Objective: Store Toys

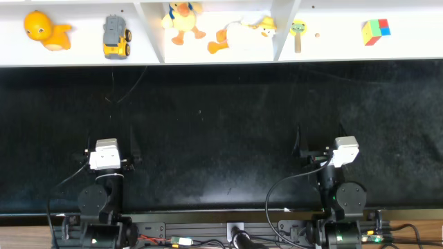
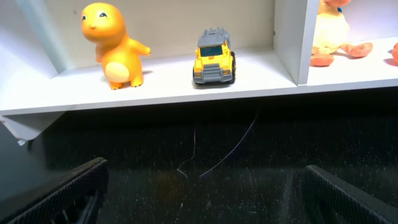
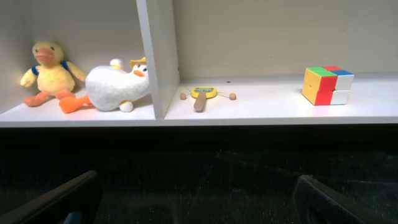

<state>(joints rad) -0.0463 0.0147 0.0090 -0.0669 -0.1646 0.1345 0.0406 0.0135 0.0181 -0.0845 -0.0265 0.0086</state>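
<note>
All the toys sit in a white shelf (image 1: 208, 58) along the table's far edge. An orange figure (image 1: 46, 31) and a yellow toy truck (image 1: 115, 37) share the left compartment. In the middle one lie a yellow duck plush (image 1: 183, 19) and a white goose plush (image 1: 239, 32). The right compartment holds a small rattle drum (image 1: 298, 31) and a coloured cube (image 1: 376, 31). My left gripper (image 1: 111, 146) stands open and empty over the black mat near the front, facing the truck (image 2: 214, 57) and the orange figure (image 2: 115, 45). My right gripper (image 1: 320, 144) is likewise open and empty, facing the drum (image 3: 203, 96) and the cube (image 3: 327, 85).
A black mat (image 1: 221, 117) covers the table between the arms and the shelf, with nothing lying on it. Upright dividers (image 1: 152, 28) split the shelf into compartments. Cables run along the front edge by the arm bases.
</note>
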